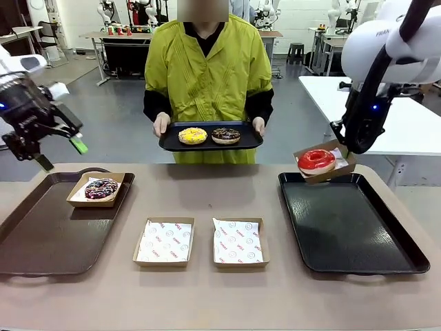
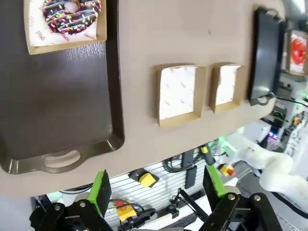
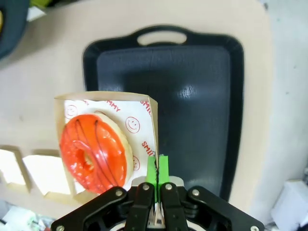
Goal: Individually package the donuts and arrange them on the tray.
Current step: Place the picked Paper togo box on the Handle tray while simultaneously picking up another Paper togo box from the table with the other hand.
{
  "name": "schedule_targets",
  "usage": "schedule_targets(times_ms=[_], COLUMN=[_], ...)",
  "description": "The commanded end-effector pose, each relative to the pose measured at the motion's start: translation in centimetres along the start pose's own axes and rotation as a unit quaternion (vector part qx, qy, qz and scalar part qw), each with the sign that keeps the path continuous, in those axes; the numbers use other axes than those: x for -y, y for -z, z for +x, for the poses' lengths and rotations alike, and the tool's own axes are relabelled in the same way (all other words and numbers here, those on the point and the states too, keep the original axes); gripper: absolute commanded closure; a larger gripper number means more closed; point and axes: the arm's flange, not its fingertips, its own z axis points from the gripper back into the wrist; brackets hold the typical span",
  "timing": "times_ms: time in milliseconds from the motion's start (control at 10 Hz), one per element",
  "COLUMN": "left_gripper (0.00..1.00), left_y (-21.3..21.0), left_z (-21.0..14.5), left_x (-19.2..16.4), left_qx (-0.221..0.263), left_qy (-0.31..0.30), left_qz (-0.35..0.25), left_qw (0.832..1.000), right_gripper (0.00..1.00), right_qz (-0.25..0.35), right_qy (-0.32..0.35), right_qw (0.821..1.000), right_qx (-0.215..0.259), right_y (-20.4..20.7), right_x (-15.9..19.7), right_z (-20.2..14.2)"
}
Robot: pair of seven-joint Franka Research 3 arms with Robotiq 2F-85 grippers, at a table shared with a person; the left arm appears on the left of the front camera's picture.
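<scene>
your right gripper [image 3: 156, 168] is clenched on the box [image 3: 106, 97] rim, red donut [image 3: 106, 144] inside, hanging over the 11 o'clock corner of the black tray [image 1: 344, 227]. probably light, with floppy card and soft glaze: hold the rim and keep it level. left gripper [image 1: 62, 154] released at 9 o'clock.

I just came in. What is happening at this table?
The right end effector is shut on the wall of a shallow brown cardboard box carrying the red-glazed ring donut, held up over the far corner of the large black tray. The left end effector is open, raised near the brown tray, where a dark sprinkled donut sits in its box. Two empty paper-lined boxes lie between the trays. The person holds a small black tray with a yellow-iced donut and a chocolate donut.
</scene>
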Motion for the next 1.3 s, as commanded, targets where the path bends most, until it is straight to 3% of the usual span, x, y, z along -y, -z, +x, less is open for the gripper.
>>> schedule_targets(times_ms=[0,400,800,1200], left_gripper=[0.0,0.0,0.0,0.0], left_y=[3.1,11.1,18.7,22.5], left_z=[-0.4,-1.7,-2.0,-2.2], left_x=[1.6,6.0,7.7,8.2], left_qx=[-0.002,0.026,0.117,0.098], left_qy=[-0.008,-0.015,0.005,0.011], left_qz=[0.053,0.143,0.221,0.214], left_qw=[0.999,0.989,0.968,0.972], right_gripper=[0.99,0.99,0.99,0.99], right_qz=[0.0,-0.001,-0.001,-0.001], right_qy=[0.011,0.008,0.008,0.008], right_qw=[1.0,1.0,1.0,1.0], right_qx=[0.001,-0.012,-0.012,-0.012], right_y=[1.9,3.1,3.1,3.1], right_x=[0.1,0.3,0.3,0.3], right_z=[0.7,0.9,0.9,0.9])
